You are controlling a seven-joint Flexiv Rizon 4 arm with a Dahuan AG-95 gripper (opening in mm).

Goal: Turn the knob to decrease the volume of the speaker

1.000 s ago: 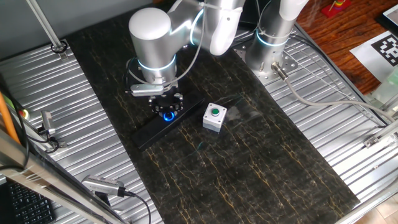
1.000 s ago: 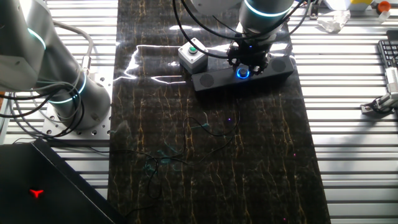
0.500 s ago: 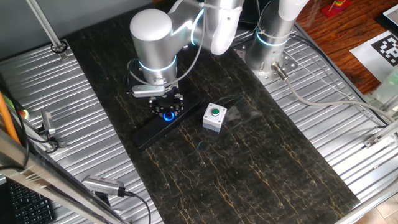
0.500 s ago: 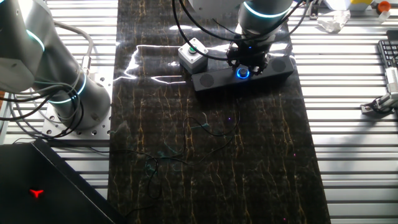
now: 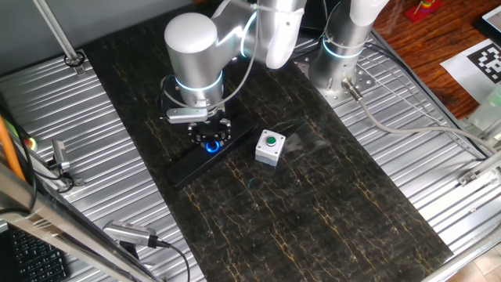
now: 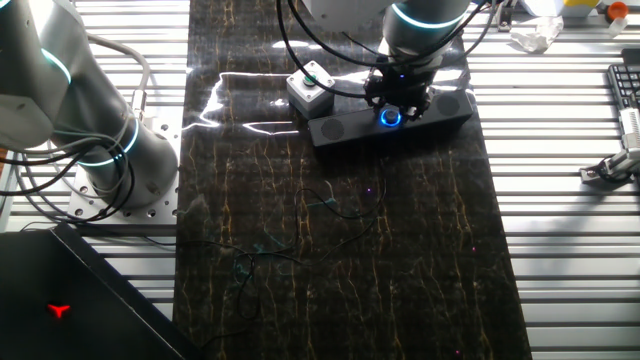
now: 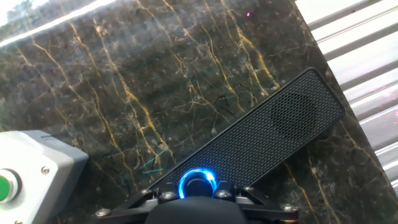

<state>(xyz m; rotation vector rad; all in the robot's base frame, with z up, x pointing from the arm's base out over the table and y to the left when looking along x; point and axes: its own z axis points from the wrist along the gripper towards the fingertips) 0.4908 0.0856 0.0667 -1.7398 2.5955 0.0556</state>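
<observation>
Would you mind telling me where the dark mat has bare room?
Bare marble-patterned mat runs from the white box with green button to its near edge. Crowded: the gripper over the slim black speaker bar, the box beside it.

Your table is a dark slab veined in gold, set between ribbed metal panels. Directly on it you have the speaker, lying flat and slanted, and just beside it, not touching, a white box with a green button on top.
</observation>
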